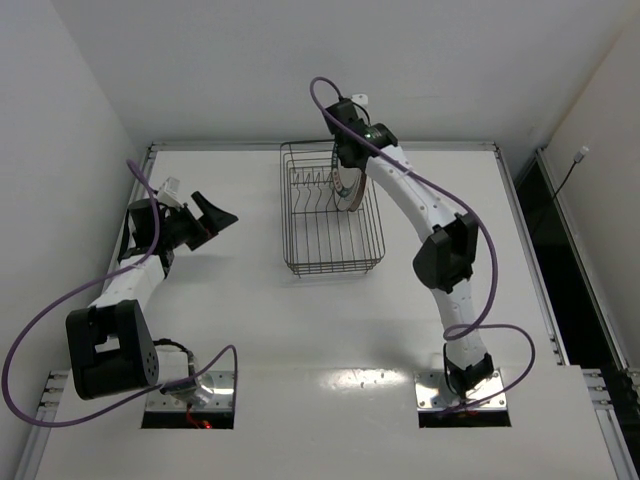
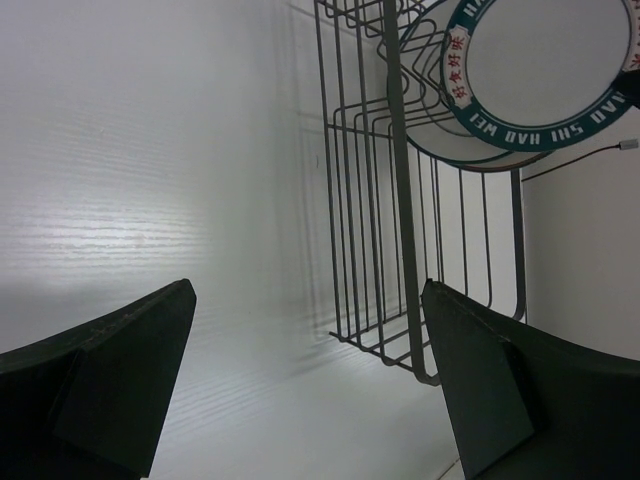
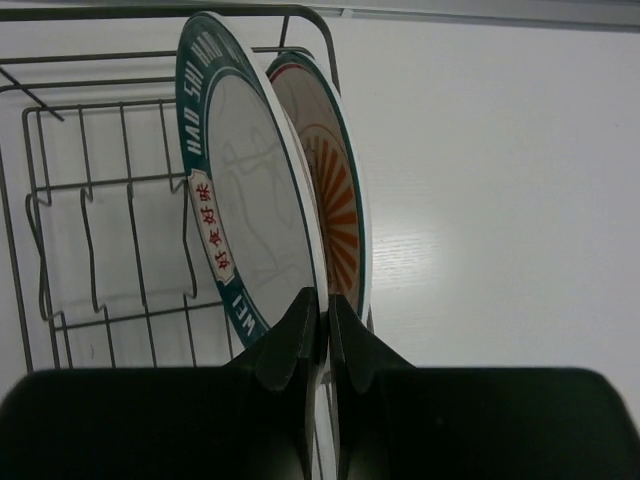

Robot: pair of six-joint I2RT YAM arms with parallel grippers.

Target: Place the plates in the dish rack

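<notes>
Right fingers (image 3: 298,335) pinch the teal-lettered plate (image 3: 250,200) by its rim, upright in the dish rack (image 1: 335,270) just beside the orange sunburst plate (image 3: 338,190). Left fingers (image 2: 120,370) gape wide, empty, above the worktop (image 1: 250,330).

On table (image 1: 250,330), far side: dish rack (image 1: 322,240); lettered plate (image 3: 245,190) and sunburst plate (image 3: 340,215) upright inside, side by side.

Bright, even light; table (image 1: 360,378) glare (soft shadows).

Plates (image 3: 255,200) fill dish rack's (image 1: 332,268) right side; left free.
</notes>
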